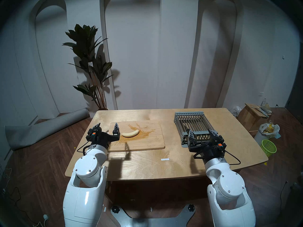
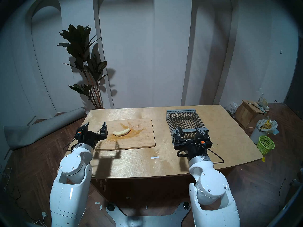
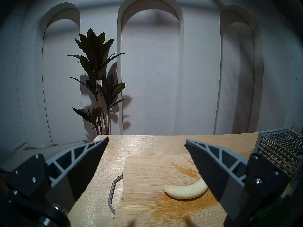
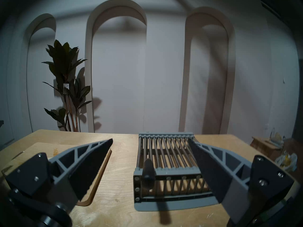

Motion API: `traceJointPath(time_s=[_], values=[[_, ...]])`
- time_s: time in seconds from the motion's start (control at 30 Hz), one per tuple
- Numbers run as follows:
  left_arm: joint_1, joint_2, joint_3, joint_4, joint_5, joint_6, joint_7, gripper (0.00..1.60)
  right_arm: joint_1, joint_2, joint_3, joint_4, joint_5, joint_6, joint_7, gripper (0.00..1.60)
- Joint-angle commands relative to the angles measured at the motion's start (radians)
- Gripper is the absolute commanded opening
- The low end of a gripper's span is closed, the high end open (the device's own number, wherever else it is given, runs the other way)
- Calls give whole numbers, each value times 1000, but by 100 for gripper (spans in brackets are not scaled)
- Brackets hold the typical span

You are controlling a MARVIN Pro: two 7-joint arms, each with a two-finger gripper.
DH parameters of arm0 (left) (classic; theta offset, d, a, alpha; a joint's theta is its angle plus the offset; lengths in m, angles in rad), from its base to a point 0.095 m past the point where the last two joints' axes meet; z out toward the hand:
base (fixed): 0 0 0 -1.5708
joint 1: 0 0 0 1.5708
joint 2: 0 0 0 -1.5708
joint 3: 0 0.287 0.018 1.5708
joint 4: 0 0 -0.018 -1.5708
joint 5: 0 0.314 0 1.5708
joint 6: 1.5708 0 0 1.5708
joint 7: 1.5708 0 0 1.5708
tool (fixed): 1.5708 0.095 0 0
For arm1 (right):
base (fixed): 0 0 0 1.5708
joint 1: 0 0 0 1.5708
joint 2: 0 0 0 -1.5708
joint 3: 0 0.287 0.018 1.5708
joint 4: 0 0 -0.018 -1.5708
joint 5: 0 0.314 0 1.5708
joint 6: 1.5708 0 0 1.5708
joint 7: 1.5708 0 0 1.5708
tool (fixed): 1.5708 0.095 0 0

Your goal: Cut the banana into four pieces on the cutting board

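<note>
A peeled, pale, curved banana (image 1: 130, 133) (image 2: 121, 132) (image 3: 185, 191) lies whole on the stained middle-left of the light-wood cutting board (image 1: 152, 139) (image 2: 142, 136) (image 3: 144, 172) (image 4: 37, 149). My left gripper (image 1: 107, 124) (image 2: 96, 123) (image 3: 146, 139) hovers over the board's left edge, open and empty, with the banana just right of its right finger. My right gripper (image 1: 200, 131) (image 2: 187, 129) (image 4: 150, 139) is open and empty too, held above the near end of a grey rack (image 1: 191, 121) (image 2: 183, 118) (image 4: 167, 156).
The rack of metal rods stands on the right of the wooden table (image 1: 147, 166), with a black handle (image 4: 148, 171) resting in its near left part. A metal loop handle (image 3: 112, 193) sticks out of the board's left edge. White tape (image 1: 165, 159) lies near the front.
</note>
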Motion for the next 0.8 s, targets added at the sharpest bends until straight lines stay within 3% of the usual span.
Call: traceJointPath(time_s=[0.0,0.43,0.77], values=[[-7,1,-2,-19,0,-4,1,160,89,-38,10,-8,89,71,-52,160],[-7,2,-1,-19,-1,-4,2,160,165,-19,-1,65,41,98,-91,160],[-7,4,0,-19,-2,-4,3,160,244,-36,-20,70,41,233,-160,160]])
